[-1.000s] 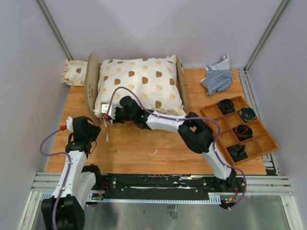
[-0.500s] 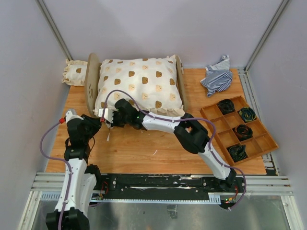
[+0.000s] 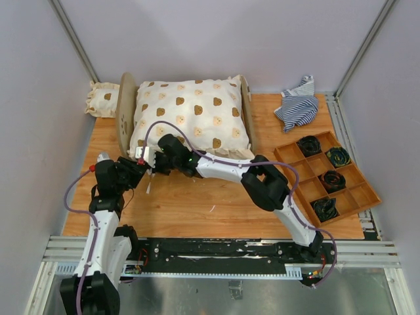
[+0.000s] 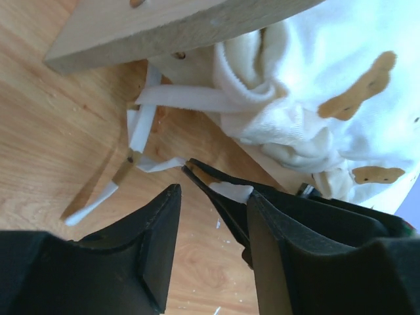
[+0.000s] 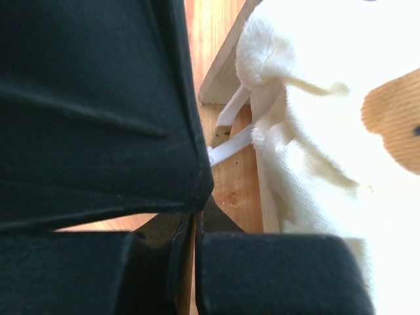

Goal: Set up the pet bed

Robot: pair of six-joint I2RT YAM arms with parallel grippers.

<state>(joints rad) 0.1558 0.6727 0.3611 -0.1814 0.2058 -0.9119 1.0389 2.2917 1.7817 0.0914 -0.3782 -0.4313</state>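
The pet bed [image 3: 125, 111] stands at the back left, its wooden end boards upright and a large cream bear-print cushion [image 3: 190, 115] lying on it. My right gripper [image 3: 146, 157] reaches across to the bed's front left corner and is shut on a white tie [image 5: 226, 147] that hangs from the cushion [image 5: 308, 131]. My left gripper [image 3: 136, 172] sits just in front of it, open. In the left wrist view the left gripper [image 4: 213, 193] straddles the right gripper's thin tips, with loose white ties [image 4: 141, 125] and the end board [image 4: 164, 26] beyond.
A small bear-print cushion [image 3: 102, 98] lies left of the bed. A striped cloth [image 3: 296, 105] sits at the back right. A compartmented wooden tray [image 3: 364, 190] with dark rolled items stands at the right edge. Metal posts and walls close in the table.
My left gripper has moved right toward the bed's front corner and opened wider. The right gripper stayed shut on the tie, shifting slightly toward the front.
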